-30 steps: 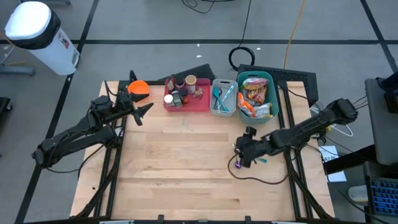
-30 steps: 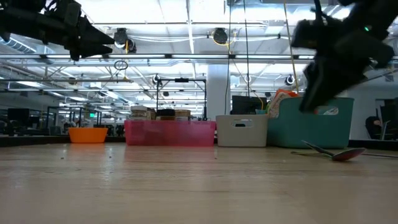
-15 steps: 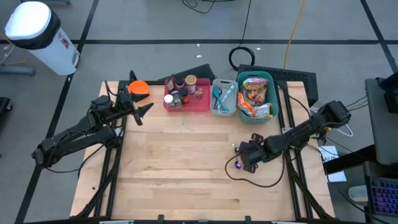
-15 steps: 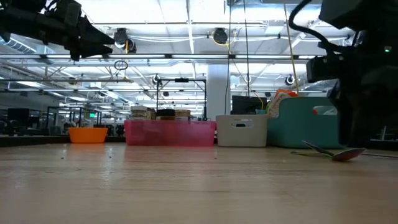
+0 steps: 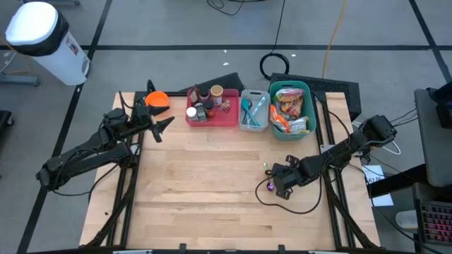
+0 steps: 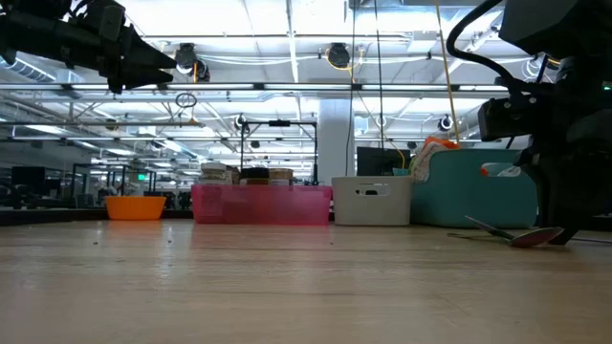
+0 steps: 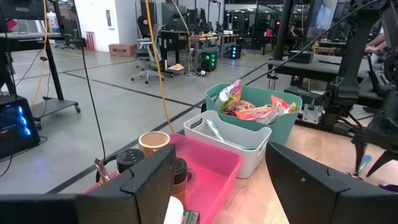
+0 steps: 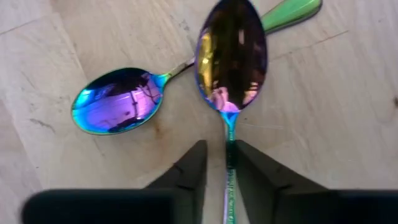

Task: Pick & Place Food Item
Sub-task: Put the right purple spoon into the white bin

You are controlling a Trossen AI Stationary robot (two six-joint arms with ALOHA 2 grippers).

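Two iridescent spoons [image 8: 231, 56] [image 8: 118, 109] lie crossed on the wooden table [image 5: 205, 190], toward its right side; one shows in the low view [image 6: 531, 236]. My right gripper [image 8: 221, 168] points steeply down over them. Its fingers stand close on either side of the darker spoon's thin handle [image 8: 229, 146], with a narrow gap left. Food packets fill the teal bin [image 5: 290, 107] at the far edge. My left gripper [image 5: 169, 121] hangs open and level above the far left, holding nothing. My right gripper comes at the darker spoon's handle [image 8: 229, 155] from above, just behind the bowl, one finger [image 8: 252, 168] right beside it and the other [image 8: 189, 171] a little off. Whether either finger touches the handle, I cannot tell. The spoon lies flat on the table.
Along the far edge stand an orange bowl [image 5: 157, 100], a pink tray [image 5: 212, 107] of bottles and cups, and a white bin [image 5: 253, 111] of utensils. A black cable [image 5: 286, 206] loops on the table by my right gripper. Bare wood spreads across the middle and near side.
My right gripper has come down toward the spoons and a little toward the table's near edge, tipping from a slant to point steeply down. The spoons have stayed where they lay.
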